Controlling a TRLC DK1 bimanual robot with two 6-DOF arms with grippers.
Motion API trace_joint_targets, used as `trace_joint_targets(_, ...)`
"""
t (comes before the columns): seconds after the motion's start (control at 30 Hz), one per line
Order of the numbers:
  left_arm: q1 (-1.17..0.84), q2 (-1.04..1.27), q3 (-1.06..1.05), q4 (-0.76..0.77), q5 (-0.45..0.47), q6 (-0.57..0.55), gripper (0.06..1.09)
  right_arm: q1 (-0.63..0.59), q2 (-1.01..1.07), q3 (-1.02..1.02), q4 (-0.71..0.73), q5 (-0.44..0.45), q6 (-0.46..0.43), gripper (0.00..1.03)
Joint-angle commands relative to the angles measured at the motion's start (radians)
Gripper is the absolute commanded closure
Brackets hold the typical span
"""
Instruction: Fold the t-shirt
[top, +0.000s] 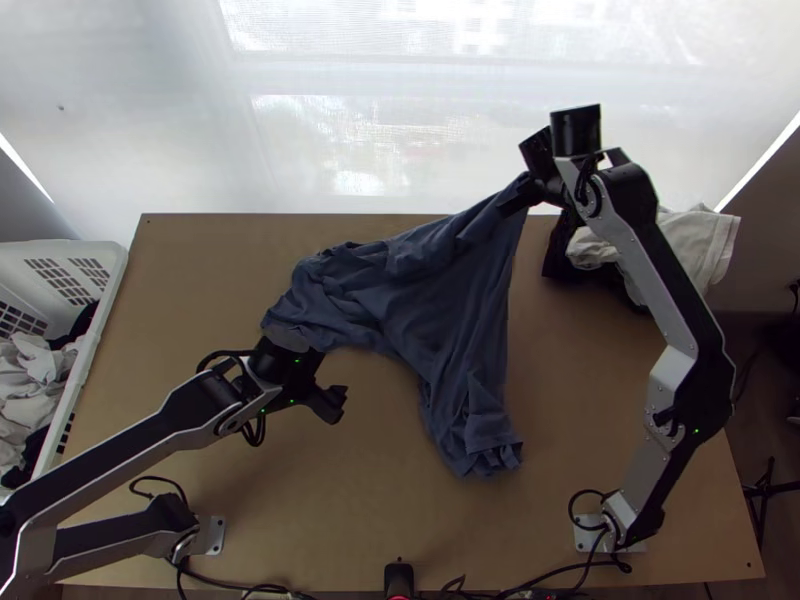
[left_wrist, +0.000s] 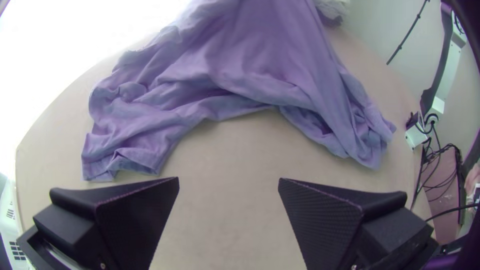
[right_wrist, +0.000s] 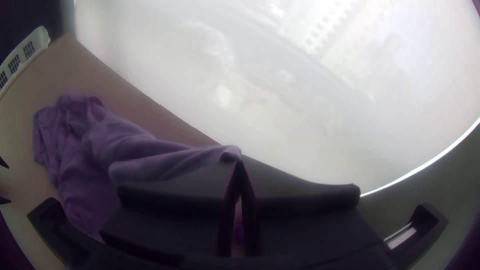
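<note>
L hand (top: 314, 370) released, fingers wide apart, over the table (top: 350, 520), nr the t-shirt (top: 450, 290). T-shirt's mostly on the table, rumpled w/ lots of folds, one pt. rising at the far edge to R hand (top: 522, 192), clenched on it.

Beside the left edge of the table (top: 350, 510) stands a white basket (top: 103, 318) with pale clothes (top: 28, 385) and dark ones inside. At the table's far right corner, a pale cloth (top: 695, 243) lies partly over dark cloth (top: 562, 258). A bright window (top: 350, 150) rises beyond its far edge; black cables (top: 235, 587) run along its near edge.
</note>
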Motion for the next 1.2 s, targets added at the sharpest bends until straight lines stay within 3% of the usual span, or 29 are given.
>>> trace_joint_targets(0.0,-0.074,0.097,0.086,-0.012,0.027,-0.001,0.12,-0.174,-0.067,-0.138,0.044,-0.003,-0.018,1.0)
trace_joint_targets(0.33,-0.136,0.372,0.324,-0.107,0.183,-0.024,0.12,-0.247,-0.171,-0.35,0.144,-0.009,-0.038,1.0)
trace_joint_targets(0.7,-0.182,0.576,0.514,-0.136,0.192,-0.07,0.11,-0.405,-0.256,-0.463,0.191,-0.011,-0.034,1.0)
trace_joint_targets(1.17,-0.214,0.714,0.612,-0.084,0.178,-0.038,0.11,-0.332,-0.3,-0.512,0.217,-0.018,-0.017,1.0)
